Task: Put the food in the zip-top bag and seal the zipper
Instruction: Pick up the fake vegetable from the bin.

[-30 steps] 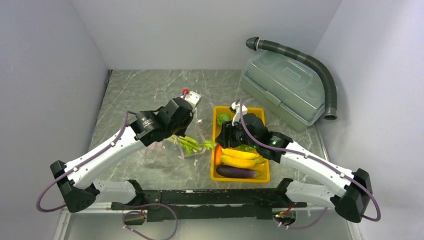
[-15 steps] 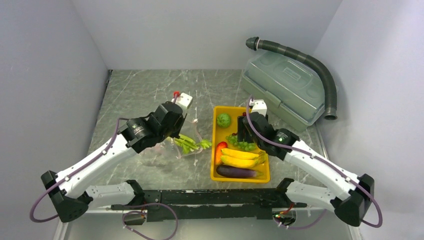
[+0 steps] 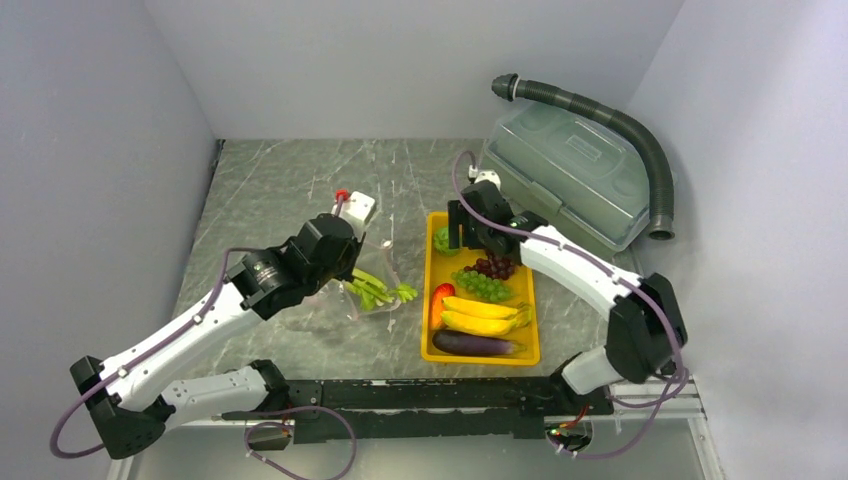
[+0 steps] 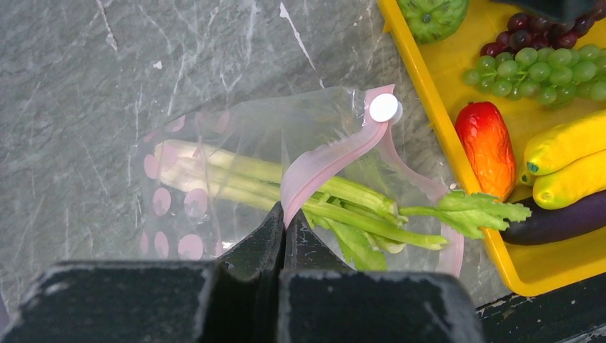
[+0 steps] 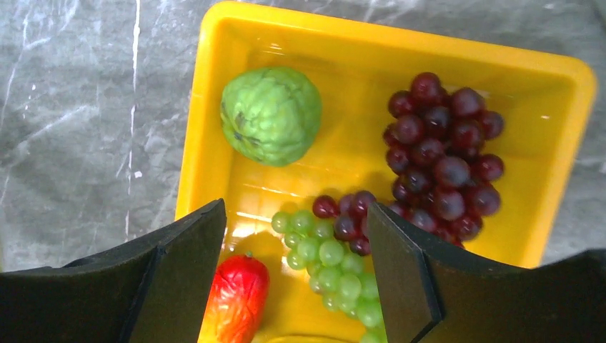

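zip-top bag: just left of yellow tray, mouth toward tray | green leafy stalks: inside, lengthwise left-right, leaves trayward | left gripper: pinched on zipper | right gripper: wide, above grapes

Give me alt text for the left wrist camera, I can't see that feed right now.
The left gripper is shut on the pink zipper of the clear bag, which lies on the grey table. Green stalks lie inside, leaf tips reaching toward the yellow tray, which holds a red pepper, bananas, eggplant and grapes.
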Controlling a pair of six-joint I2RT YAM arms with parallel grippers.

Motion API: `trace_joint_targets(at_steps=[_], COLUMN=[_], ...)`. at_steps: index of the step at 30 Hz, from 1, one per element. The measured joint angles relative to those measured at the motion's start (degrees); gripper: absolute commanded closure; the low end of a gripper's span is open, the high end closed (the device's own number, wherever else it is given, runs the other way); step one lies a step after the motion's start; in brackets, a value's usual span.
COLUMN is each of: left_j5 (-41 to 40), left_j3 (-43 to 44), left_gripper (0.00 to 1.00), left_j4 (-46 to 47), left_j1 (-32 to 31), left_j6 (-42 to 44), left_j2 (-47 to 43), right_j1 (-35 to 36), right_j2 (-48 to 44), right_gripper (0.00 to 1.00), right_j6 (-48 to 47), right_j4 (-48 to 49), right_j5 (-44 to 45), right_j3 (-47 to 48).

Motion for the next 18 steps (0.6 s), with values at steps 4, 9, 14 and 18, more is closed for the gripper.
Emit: trace_joint_targets(at_steps=[4,9,14,18], left_j5=[-0.46,-0.94,-1.14,-1.46], left_j3=[-0.68,-0.92,-0.92,-1.03], left_gripper=[1.0,1.0,1.0,1.0], left_j4=[1.03,1.55,1.55,1.64], left_j1=[0.04,0.07,0.09,0.09], left_j6=[0.02,0.04,0.11,0.17], left_j2=[-0.85,-1.05,-1.05,-1.27], right_j1=[-1.95,-3.8,-5.33,-5.73], right_j2=[6.21,11.91,16.92,19.76], right_gripper=[0.2,0.19,0.19,0.19], right_j6=[-0.37,-0.33,-0.22,-0.22], right_j4=[3.04,6.34,8.61,9.31], right_j5=[-4.66,-8.44,-10.93,-12.24], right_j3=[2.19,3.8,5.86,7.06])
